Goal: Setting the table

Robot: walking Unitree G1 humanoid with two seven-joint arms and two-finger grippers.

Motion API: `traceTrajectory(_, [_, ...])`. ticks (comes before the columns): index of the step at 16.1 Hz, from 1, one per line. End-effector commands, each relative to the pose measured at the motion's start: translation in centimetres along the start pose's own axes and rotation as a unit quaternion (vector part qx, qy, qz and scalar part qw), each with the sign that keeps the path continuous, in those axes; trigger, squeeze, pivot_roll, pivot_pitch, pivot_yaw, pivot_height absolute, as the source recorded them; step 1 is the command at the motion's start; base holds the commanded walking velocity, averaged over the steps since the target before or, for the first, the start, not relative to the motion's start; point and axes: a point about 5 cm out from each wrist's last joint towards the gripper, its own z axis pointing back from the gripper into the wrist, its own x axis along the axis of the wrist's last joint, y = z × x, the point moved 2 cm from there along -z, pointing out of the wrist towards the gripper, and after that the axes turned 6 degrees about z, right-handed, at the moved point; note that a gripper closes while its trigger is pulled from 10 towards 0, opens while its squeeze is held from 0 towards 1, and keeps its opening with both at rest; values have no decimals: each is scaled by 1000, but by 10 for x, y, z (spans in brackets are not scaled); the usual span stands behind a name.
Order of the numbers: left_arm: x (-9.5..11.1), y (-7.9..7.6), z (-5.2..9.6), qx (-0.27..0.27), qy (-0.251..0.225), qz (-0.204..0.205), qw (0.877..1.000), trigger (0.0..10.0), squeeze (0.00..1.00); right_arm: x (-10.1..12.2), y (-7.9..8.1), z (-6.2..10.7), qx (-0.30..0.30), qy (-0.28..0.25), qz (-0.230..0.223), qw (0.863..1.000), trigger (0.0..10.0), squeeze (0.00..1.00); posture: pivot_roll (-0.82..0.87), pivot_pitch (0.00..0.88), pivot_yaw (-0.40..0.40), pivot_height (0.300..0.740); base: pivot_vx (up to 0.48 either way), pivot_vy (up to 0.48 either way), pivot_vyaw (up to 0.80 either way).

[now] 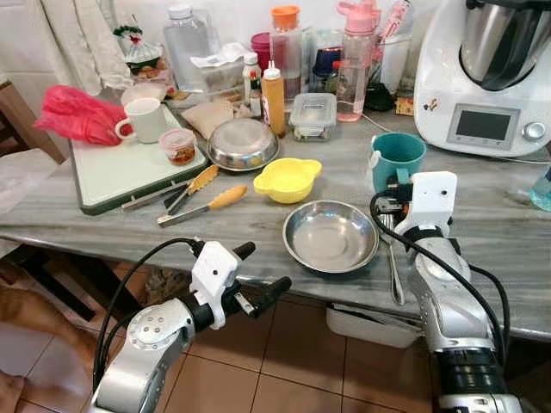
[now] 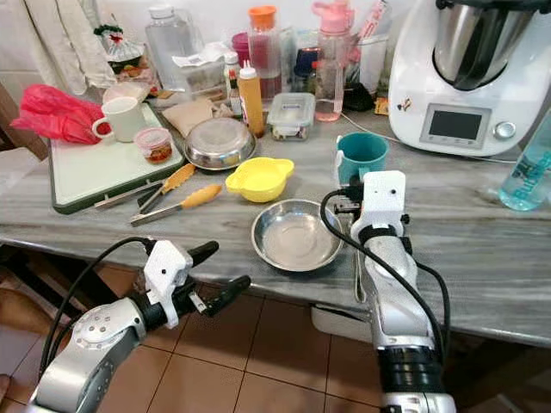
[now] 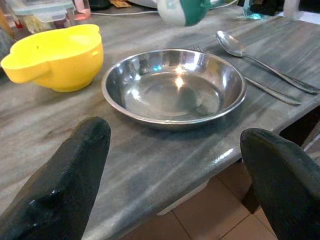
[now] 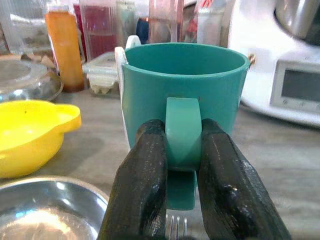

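Note:
A teal mug (image 1: pixel 398 157) is held up above the grey marble table (image 1: pixel 482 232), right of and behind a shallow steel plate (image 1: pixel 331 237). My right gripper (image 4: pixel 182 131) is shut on the mug's handle (image 4: pixel 183 125), one black finger on each side. A spoon (image 3: pixel 235 46) and a fork (image 3: pixel 272 90) lie side by side just right of the plate. A yellow bowl (image 1: pixel 287 179) sits behind the plate to its left. My left gripper (image 1: pixel 263 268) hangs open in front of the table's front edge, left of the plate, with nothing between its fingers.
A white kitchen machine (image 1: pixel 486 69) fills the back right, with a blue bottle (image 2: pixel 529 172) at the right edge. Bottles and jars line the back. A cutting board (image 1: pixel 112 172) at left carries a white mug (image 1: pixel 145 119). Orange-handled utensils (image 1: pixel 207 200) and a lidded steel bowl (image 1: pixel 243 144) lie nearby.

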Motion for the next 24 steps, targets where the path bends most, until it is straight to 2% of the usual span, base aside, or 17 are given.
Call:
traceTrajectory(1, [1,0,3,-1,6,-9,1000,10000,0,3,4,-4,9,-3,-10,1000,10000,0,-124,47,82,740,0,0,0])
traceTrajectory(6, [2,-1,3,0,11,-10,1000,10000,0,1,15,-9,39,2,-18,999,10000,0,-119,49,82,740,0,0,0])
traceTrajectory(16, [1,-1,3,2,22,-7,1000,10000,0,-5,7,-17,73,12,7,997,10000,0,-119,43,82,740,0,0,0])
traceTrajectory(24, [-4,1,7,5,31,-5,999,10000,0,-5,16,-23,105,6,12,994,10000,0,-108,42,85,740,0,0,0])
